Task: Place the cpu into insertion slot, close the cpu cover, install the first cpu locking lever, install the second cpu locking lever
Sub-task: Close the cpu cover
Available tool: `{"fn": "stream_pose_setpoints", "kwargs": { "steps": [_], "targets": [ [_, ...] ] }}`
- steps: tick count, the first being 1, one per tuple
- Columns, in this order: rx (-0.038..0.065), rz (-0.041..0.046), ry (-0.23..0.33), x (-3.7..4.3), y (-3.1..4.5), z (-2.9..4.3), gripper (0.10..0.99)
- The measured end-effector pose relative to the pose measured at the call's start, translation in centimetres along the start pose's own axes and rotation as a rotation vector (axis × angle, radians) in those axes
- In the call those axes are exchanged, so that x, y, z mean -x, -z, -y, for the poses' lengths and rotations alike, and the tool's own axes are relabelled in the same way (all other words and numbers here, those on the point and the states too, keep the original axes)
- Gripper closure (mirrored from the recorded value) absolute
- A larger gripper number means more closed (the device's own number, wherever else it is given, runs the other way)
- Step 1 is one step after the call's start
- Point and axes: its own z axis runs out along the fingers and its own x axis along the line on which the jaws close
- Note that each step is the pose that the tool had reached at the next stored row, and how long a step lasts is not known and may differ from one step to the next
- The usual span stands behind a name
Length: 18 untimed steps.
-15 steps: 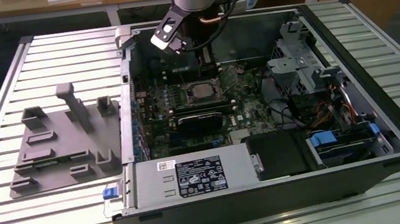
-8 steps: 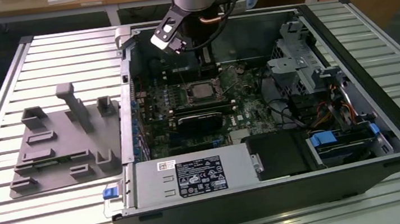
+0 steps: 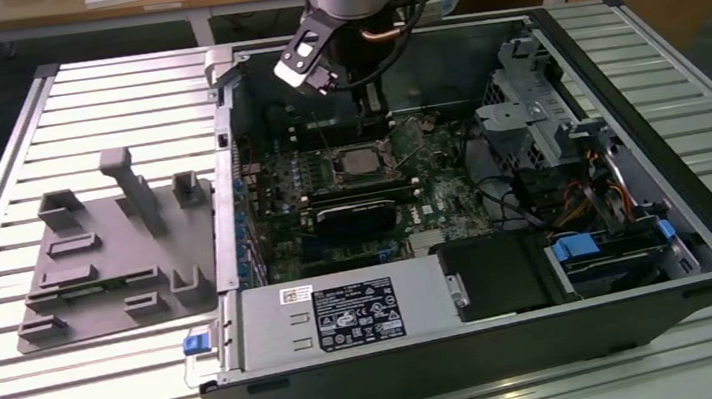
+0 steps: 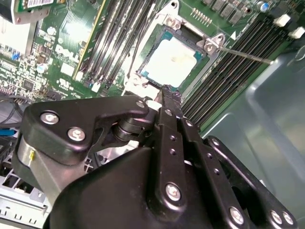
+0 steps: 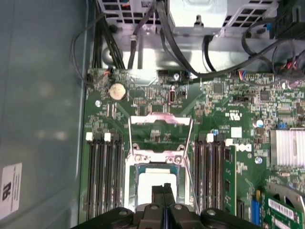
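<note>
Standing beside the open computer case [image 3: 510, 363], one sees the gripper [image 5: 164, 188] hanging low over the motherboard [image 5: 228, 102], its two black fingers pressed flat together with nothing between them. Directly beneath the fingertips lies the cpu [image 5: 151, 180], its pale metal top showing, seated square in the insertion slot [image 5: 138, 174] and seemingly level with it. From there, the thing that matters sits just past the socket, on the side toward the round coin cell [image 5: 117, 91]. It is the cpu cover [image 5: 159, 120], which appears swung back on its hinge, green board visible through its cut-out middle. Its hinged edge runs crosswise at the socket's end, so the frame opens away from the gripper, and its free edge is the far one, well clear of the fingertips. Two thin wire locking levers [image 5: 129, 138] run lengthwise on either side of the socket and cover, between them and the banks of long memory slots [image 5: 102, 176]. Neither looks latched. By the look of it, the chip is placed and the cover not yet closed.
</note>
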Motion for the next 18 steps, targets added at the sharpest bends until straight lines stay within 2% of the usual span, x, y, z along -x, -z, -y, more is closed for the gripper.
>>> {"fn": "stream_pose_setpoints", "kwargs": {
  "steps": [11, 18],
  "targets": [
    [-0.001, 0.0005, -0.005, 0.01, -0.19, -2.07, 0.984],
    [-0.002, -0.0007, -0.005, 0.02, -0.36, -3.8, 0.984]
  ]
}}
